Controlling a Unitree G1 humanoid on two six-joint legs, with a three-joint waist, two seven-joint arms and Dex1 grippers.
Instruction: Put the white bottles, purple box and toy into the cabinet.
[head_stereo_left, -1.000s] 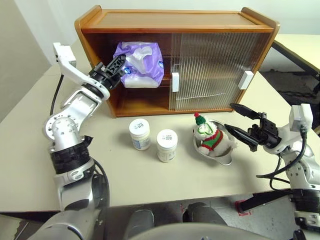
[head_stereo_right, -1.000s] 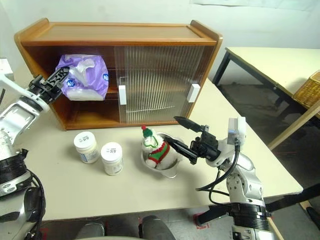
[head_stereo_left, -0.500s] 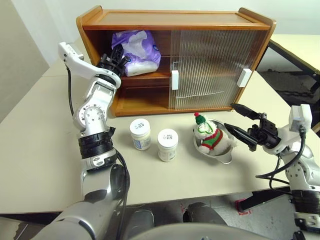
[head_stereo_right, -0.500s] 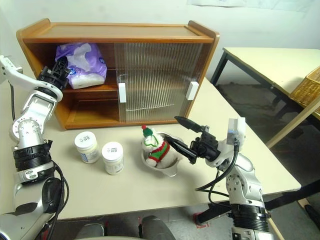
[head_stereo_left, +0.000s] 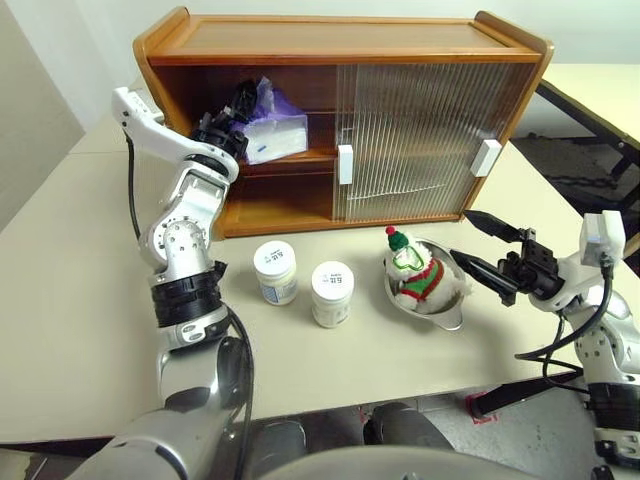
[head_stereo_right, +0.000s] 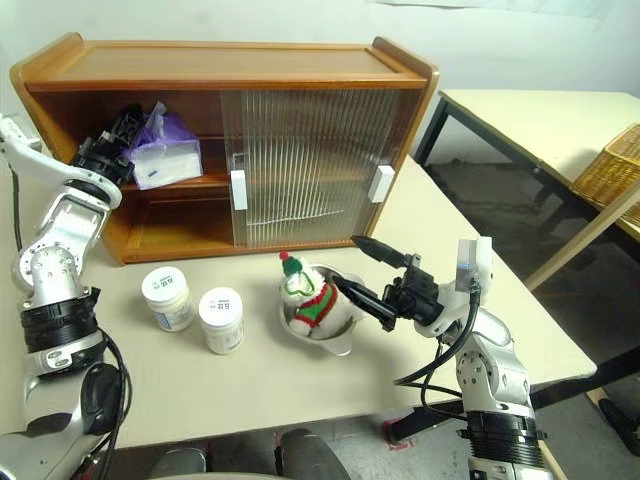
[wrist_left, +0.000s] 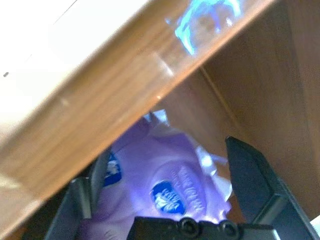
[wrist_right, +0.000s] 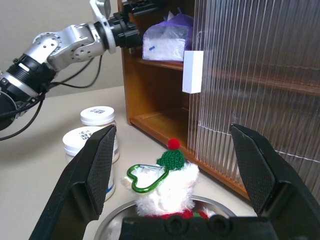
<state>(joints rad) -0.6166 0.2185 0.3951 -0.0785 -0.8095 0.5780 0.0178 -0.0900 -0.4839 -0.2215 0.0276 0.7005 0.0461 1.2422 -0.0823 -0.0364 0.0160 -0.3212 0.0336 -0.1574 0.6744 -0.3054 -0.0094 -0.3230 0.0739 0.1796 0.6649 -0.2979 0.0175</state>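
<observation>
The purple box (head_stereo_left: 272, 136) lies on the inner shelf in the open left half of the cabinet (head_stereo_left: 340, 40). My left gripper (head_stereo_left: 243, 105) reaches into that opening with its fingers spread wide on either side of the box, not gripping it. Two white bottles (head_stereo_left: 275, 271) (head_stereo_left: 332, 293) stand on the table in front of the cabinet. To their right the toy (head_stereo_left: 413, 272) sits in a steel bowl (head_stereo_left: 445, 312). My right gripper (head_stereo_left: 462, 235) hovers open just right of the toy, its fingers pointing at it.
Both ribbed sliding doors (head_stereo_left: 420, 130) cover the cabinet's right half. The lower shelf (head_stereo_left: 280, 205) on the left is bare. A second table (head_stereo_right: 540, 110) and a wicker basket (head_stereo_right: 612, 165) stand to the right, across a gap of floor.
The left gripper carried the purple box into the cabinet, set it on the shelf and opened off it. The right arm has not moved.
</observation>
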